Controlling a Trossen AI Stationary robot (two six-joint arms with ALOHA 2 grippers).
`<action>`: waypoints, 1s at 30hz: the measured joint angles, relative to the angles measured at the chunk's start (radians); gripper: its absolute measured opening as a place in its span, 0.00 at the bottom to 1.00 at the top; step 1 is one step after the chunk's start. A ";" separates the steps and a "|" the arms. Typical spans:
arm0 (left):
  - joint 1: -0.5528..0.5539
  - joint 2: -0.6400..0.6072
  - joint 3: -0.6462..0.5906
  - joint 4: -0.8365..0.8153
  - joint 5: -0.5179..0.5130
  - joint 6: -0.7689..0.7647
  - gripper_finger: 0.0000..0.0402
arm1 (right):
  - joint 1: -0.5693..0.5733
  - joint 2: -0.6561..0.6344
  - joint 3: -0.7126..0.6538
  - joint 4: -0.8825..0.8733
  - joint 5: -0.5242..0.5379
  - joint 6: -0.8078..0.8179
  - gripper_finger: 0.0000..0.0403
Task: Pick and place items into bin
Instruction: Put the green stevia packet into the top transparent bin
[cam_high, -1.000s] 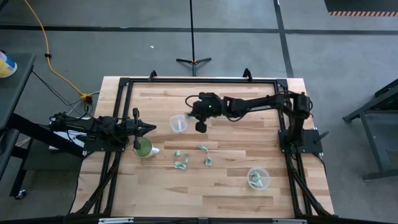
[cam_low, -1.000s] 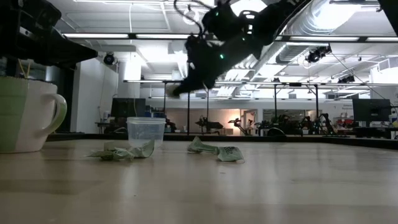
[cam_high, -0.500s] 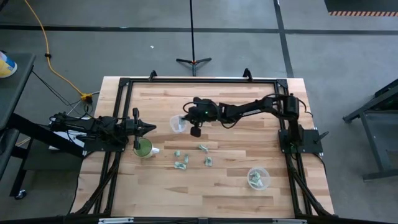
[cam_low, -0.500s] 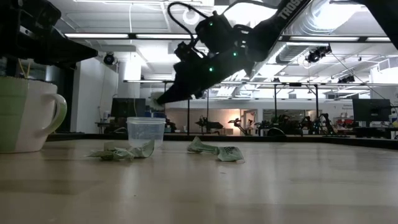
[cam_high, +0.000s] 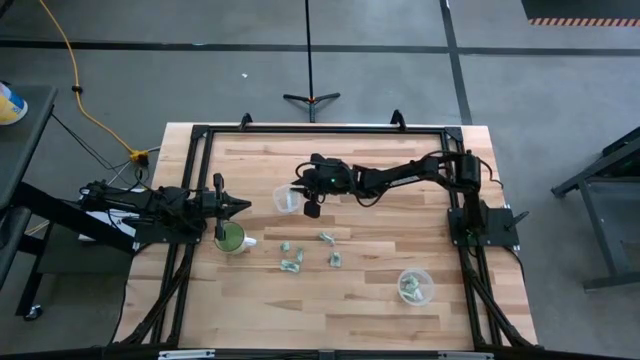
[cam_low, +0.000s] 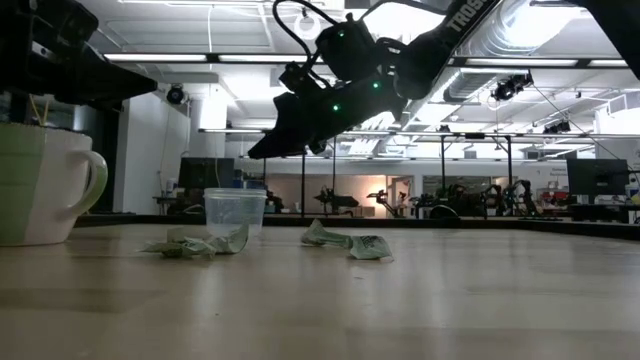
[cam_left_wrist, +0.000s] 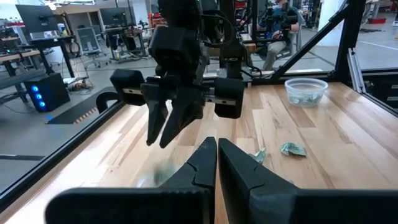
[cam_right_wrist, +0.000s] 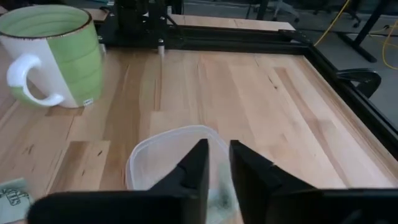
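Observation:
My right gripper (cam_high: 296, 191) hangs over a clear plastic cup (cam_high: 287, 199) standing on its base left of the table's middle. Its fingers are a little apart and empty in the right wrist view (cam_right_wrist: 219, 149). A pale green wrapped piece (cam_right_wrist: 217, 198) lies in that cup. Several more pieces lie on the wood (cam_high: 292, 265) (cam_high: 327, 237) (cam_high: 335, 259). My left gripper (cam_high: 243, 205) is slightly open and empty at the table's left edge, beside a green mug (cam_high: 231, 238).
A second clear cup (cam_high: 415, 285) with several pieces in it stands near the front right. A black frame (cam_high: 320, 128) runs round the table. The pieces show in the low view (cam_low: 200, 243) (cam_low: 345, 241), behind them the cup (cam_low: 234, 210).
My right gripper has gone toward the table's left edge and come over the clear cup, dipping and then rising a little. The pale piece that showed at its fingertips half a second ago is gone from them.

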 joint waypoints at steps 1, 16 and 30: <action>0.000 0.000 0.000 0.000 0.000 0.000 0.13 | 0.000 0.000 0.000 -0.001 0.005 0.000 0.18; 0.000 0.000 0.000 -0.010 0.000 0.000 0.13 | 0.067 -0.079 0.002 -0.308 -0.224 0.101 0.43; 0.000 0.000 0.000 -0.008 0.000 0.000 0.13 | 0.236 -0.071 0.000 -0.642 0.033 0.155 0.59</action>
